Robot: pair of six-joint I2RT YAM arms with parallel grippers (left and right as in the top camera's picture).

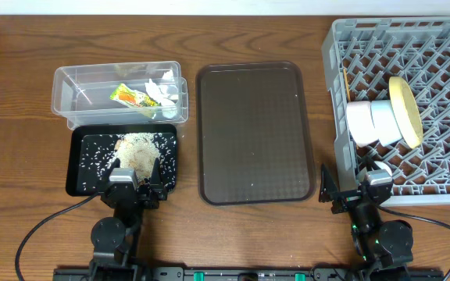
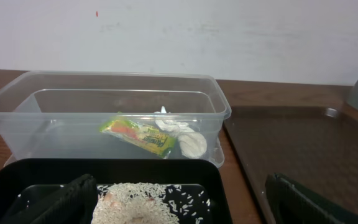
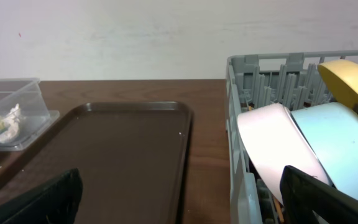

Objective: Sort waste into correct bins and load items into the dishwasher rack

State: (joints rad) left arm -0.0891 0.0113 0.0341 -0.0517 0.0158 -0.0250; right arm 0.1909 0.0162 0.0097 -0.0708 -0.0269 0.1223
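Observation:
The clear tub (image 1: 69, 86) holds the green-orange-yellow wrapper (image 1: 129, 97) and white paper scraps (image 1: 162, 92); both also show in the left wrist view (image 2: 138, 135). The black tray (image 1: 80, 176) holds the heap of rice (image 1: 139, 150), seen close in the left wrist view (image 2: 142, 202). The grey rack (image 1: 436, 55) holds the yellow plate (image 1: 406, 109), a white bowl (image 1: 360, 121) and the light blue bowl (image 3: 347, 143) on edge. My left gripper (image 1: 135, 186) is open at the black tray's near edge. My right gripper (image 1: 358, 191) is open at the rack's near left corner.
A large dark brown serving tray (image 1: 252, 133) lies between the bins and the rack, also in the right wrist view (image 3: 104, 155). Wooden table (image 1: 233, 242) all around. A white wall stands behind the table.

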